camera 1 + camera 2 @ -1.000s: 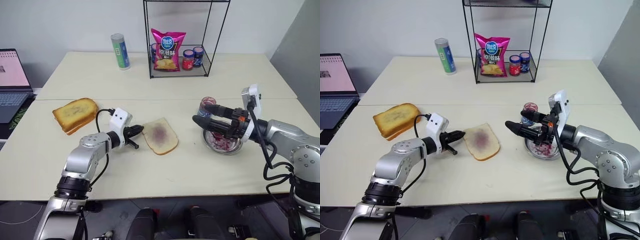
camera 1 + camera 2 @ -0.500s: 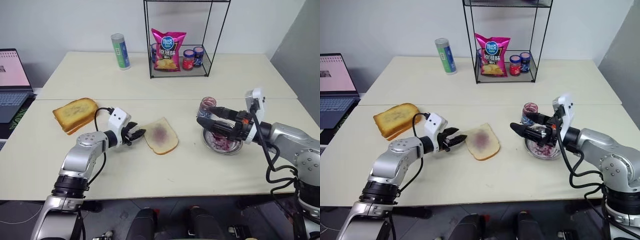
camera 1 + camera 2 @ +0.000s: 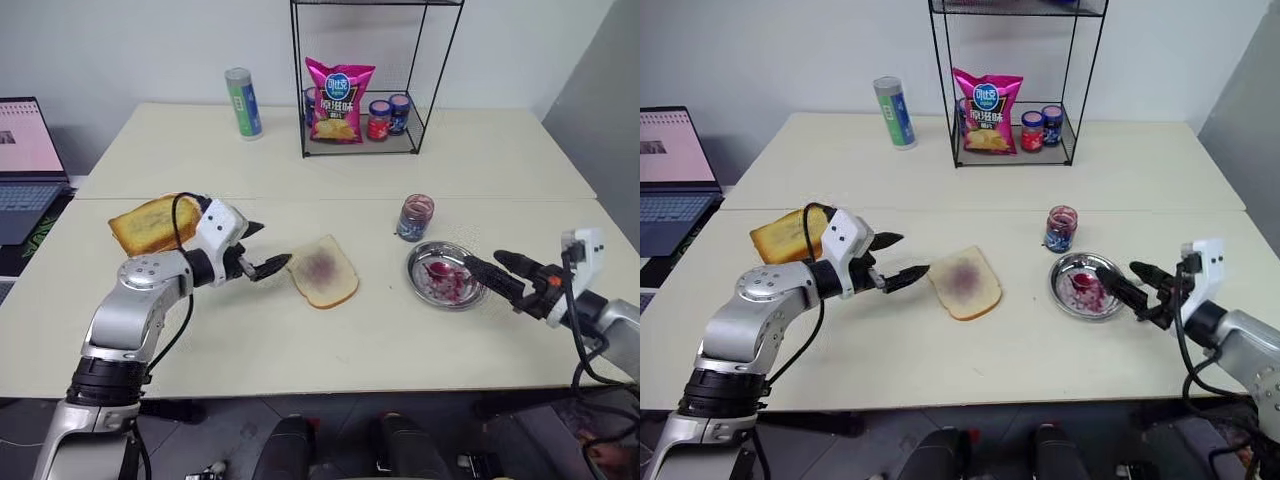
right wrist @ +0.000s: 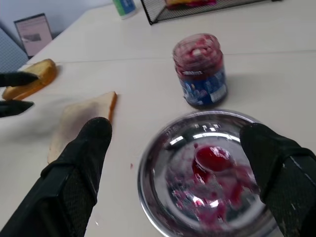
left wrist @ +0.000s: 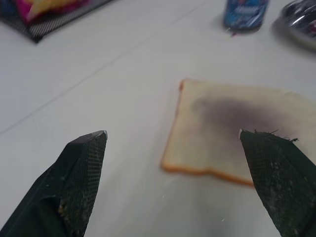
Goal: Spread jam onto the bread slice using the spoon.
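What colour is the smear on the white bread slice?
Dull purple-red, at the centre of the bread slice; the left wrist view shows it best.

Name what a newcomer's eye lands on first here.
The bread slice at the table's middle, with a purple-red jam smear on it. Next, the round steel dish to its right, streaked with jam, and the pink chip bag in the wire rack behind.

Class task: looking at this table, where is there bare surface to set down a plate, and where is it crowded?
Free: the near table edge in front of the bread slice; the far tabletop between the green can and the toasted slice. Crowded: around the open jam jar and steel dish, and the wire rack.
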